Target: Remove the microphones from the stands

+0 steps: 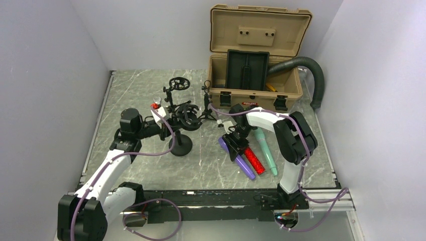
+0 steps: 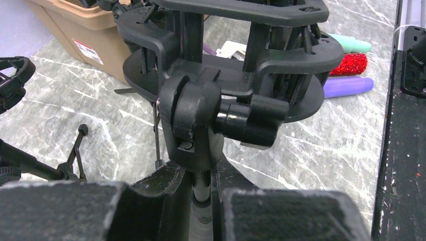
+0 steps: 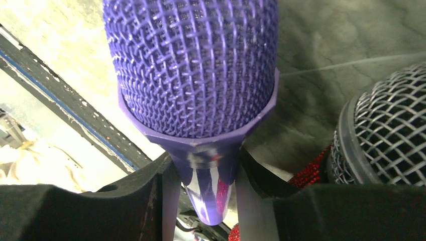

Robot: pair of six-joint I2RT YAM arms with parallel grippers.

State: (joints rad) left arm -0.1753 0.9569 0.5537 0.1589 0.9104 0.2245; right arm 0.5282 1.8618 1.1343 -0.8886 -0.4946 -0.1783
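- While the left gripper (image 2: 200, 193) stays out of the action, clamped on the pole of the stand (image 1: 181, 147) at the bottom of its wrist view, the shock mount (image 2: 226, 65) above shows no microphone in it.
- Right of centre in the overhead view, the right gripper (image 1: 235, 145) is closed on the purple microphone (image 1: 245, 168), low beside a red microphone (image 1: 254, 161) and a teal microphone (image 1: 265, 150) on the marble table (image 1: 140, 95).
- From the right wrist, the fingers (image 3: 125, 206) pinch the purple handle just below its mesh head. Whether the body already bears on the table cannot be told.
- By this reading the extraction is done and the set-down is the step in hand.
- Lower until the handle rests flat, then part the jaws squarely, so the round body does not roll against the red one just beside it.
- Lift the right arm straight up, not sideways, with the left bracing the stand until it is away.
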